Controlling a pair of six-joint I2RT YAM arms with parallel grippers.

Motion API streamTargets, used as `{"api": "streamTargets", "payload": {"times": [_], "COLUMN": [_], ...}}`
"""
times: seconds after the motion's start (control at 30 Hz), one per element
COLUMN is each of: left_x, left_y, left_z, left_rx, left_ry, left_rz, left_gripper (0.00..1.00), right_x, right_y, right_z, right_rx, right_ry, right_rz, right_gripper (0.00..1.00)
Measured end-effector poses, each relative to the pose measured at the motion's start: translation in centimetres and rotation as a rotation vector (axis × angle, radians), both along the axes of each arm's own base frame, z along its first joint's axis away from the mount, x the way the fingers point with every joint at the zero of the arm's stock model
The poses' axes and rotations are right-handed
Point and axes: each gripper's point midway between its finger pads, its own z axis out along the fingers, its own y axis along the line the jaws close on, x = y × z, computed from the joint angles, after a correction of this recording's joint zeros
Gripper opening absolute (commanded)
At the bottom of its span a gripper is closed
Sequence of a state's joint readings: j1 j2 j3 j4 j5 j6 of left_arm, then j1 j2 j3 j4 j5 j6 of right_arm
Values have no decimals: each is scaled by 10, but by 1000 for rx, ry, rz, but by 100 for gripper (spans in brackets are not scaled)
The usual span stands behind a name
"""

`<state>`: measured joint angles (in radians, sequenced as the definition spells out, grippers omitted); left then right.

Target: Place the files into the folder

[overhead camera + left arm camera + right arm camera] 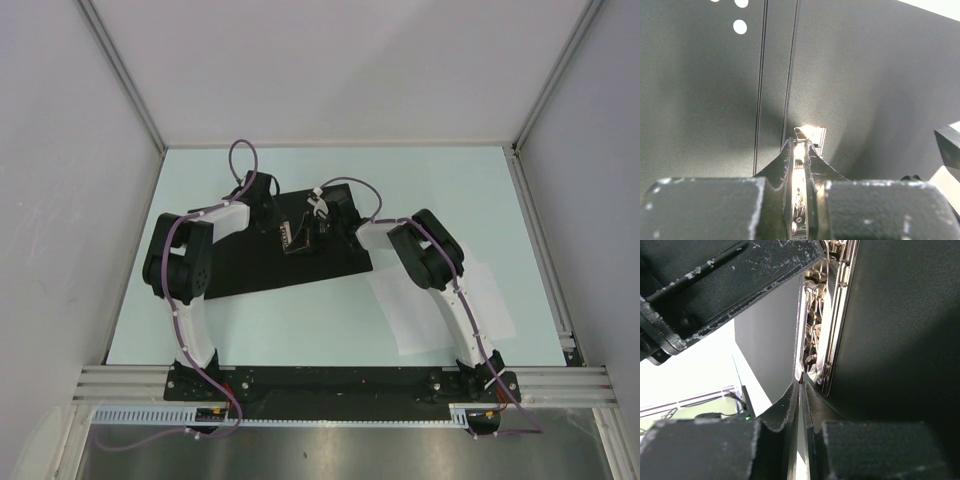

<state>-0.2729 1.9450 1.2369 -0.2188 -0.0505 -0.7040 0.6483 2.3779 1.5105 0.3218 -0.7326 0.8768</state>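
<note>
The folder (250,270) lies open on the table, black inside up, with its metal clip (297,238) near the middle. Both grippers meet at that clip. My left gripper (283,232) comes from the left; in the left wrist view its jaws (799,146) are shut on a shiny metal part of the clip (812,134). My right gripper (320,222) comes from the right, and its jaws (801,386) are shut on a thin edge of the clip (822,325). The files (440,305), white sheets, lie flat right of the folder, partly under the right arm.
Grey walls enclose the pale table (440,190) on three sides. A metal rail (330,382) carrying both arm bases runs along the near edge. The black folder cover fills the left wrist view (880,90) and the right side of the right wrist view (900,340).
</note>
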Motion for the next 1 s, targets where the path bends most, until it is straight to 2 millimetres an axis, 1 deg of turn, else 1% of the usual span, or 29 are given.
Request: {"api": "streamTargets", "payload": {"times": [0.13, 0.17, 0.2, 0.43, 0.63, 0.73, 0.83, 0.87, 0.9, 1.0], "left_x": [0, 0, 0, -5, -5, -5, -5, -5, -5, -5], "left_y": [1, 1, 2, 5, 4, 4, 4, 4, 4, 4], "left_z": [0, 0, 0, -3, -3, -3, -3, -3, -3, -2], "left_rx": [5, 8, 13, 45, 50, 50, 50, 50, 50, 51], "left_ry": [-7, -10, -12, -7, -11, -12, -13, -13, -15, -17], "left_rz": [-5, -5, -7, -23, -33, -33, -33, -33, -33, -34], "left_gripper": [0, 0, 0, 0, 0, 0, 0, 0, 0, 0], "right_x": [0, 1, 1, 3, 4, 9, 15, 15, 15, 15], "right_y": [1, 1, 2, 2, 2, 5, 8, 9, 8, 8], "right_z": [-1, -1, -1, -2, -2, -1, 1, 1, 1, 0], "right_rx": [10, 13, 14, 21, 35, 50, 54, 54, 53, 51], "right_ry": [18, 20, 20, 32, 48, 49, 37, 39, 42, 45], "right_rz": [11, 13, 14, 15, 11, 8, -1, -3, -4, -6], "right_gripper": [11, 14, 16, 16, 17, 17, 9, 2, 0, 0]}}
